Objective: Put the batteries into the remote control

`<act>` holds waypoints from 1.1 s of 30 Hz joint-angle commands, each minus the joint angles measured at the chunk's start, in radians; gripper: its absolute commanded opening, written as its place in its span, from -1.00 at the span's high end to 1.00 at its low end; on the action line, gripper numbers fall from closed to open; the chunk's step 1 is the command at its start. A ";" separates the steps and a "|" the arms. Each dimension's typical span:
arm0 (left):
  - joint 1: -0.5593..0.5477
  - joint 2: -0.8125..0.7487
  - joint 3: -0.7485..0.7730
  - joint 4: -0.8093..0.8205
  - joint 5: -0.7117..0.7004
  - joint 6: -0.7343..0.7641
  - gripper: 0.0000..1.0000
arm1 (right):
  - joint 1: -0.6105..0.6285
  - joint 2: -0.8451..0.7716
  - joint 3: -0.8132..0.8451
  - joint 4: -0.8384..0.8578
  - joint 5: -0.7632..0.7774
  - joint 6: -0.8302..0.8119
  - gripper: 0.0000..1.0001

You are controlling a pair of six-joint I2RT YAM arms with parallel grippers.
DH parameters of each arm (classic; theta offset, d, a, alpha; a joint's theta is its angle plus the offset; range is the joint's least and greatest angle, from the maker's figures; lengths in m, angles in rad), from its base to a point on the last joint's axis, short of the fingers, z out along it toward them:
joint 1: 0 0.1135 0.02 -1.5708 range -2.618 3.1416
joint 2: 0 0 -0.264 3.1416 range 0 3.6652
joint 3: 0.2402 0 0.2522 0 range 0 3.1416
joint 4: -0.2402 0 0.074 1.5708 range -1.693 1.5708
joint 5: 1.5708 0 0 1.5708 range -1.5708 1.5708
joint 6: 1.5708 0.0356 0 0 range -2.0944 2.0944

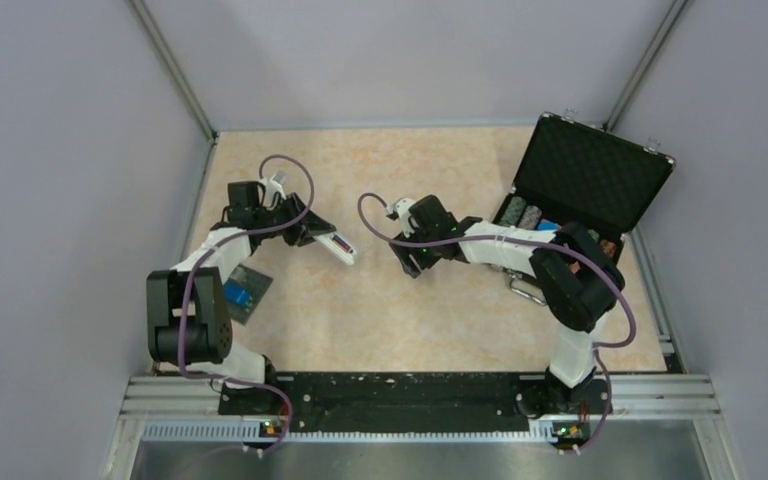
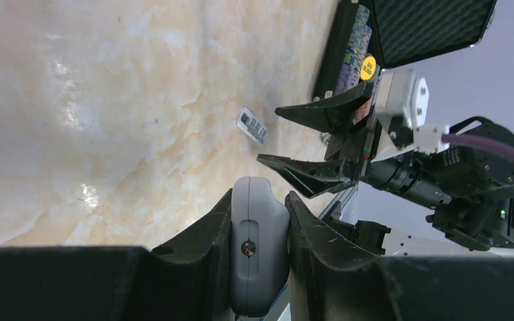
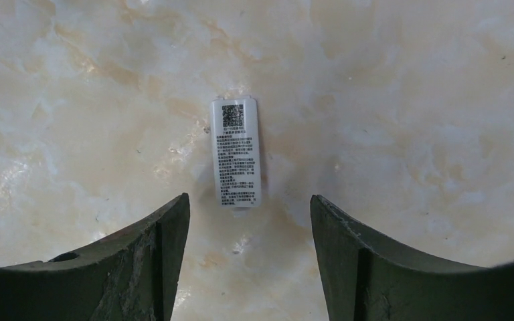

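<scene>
At the near edge of the surface [image 1: 440, 320] the 2 arms are bolted side by side. Just beyond the left arm's base, a dark card [image 1: 246, 291] with a blue patch lies flat, apart from everything else.

Farther in, the left jaws are clenched on the remote control [image 2: 258, 247]. The left wrist view shows its slim white body pinched edge-on between the 2 fingers, one pressing each broad face, with its end sticking out past the tips. From above, the remote control [image 1: 339, 246] reaches out of those jaws toward the middle of the surface.

Opposite it, the right jaws stand released and hold nothing. A small white cover [image 3: 235, 152] with a printed label lies flat on the surface below them. Its near end sits just inside the gap between the 2 tips and touches neither. From the left wrist the cover [image 2: 253, 126] shows beside the spread right jaws.

At the far right, an open black case [image 1: 590, 170] holds rows of chips [image 1: 520, 212]. I can make out batteries in the open compartment of the remote control.
</scene>
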 commanded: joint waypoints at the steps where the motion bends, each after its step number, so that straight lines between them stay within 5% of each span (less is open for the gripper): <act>1: 0.029 0.046 0.065 -0.011 0.012 -0.002 1.00 | 0.024 0.028 0.052 0.009 -0.004 -0.077 -0.31; 17: 0.038 0.111 0.085 -0.005 0.057 0.003 1.00 | 0.050 0.089 0.106 -0.055 0.067 -0.031 0.59; 33: -0.078 0.096 0.021 0.178 0.089 -0.033 1.00 | 0.051 -0.239 0.055 -0.123 -0.089 0.071 0.64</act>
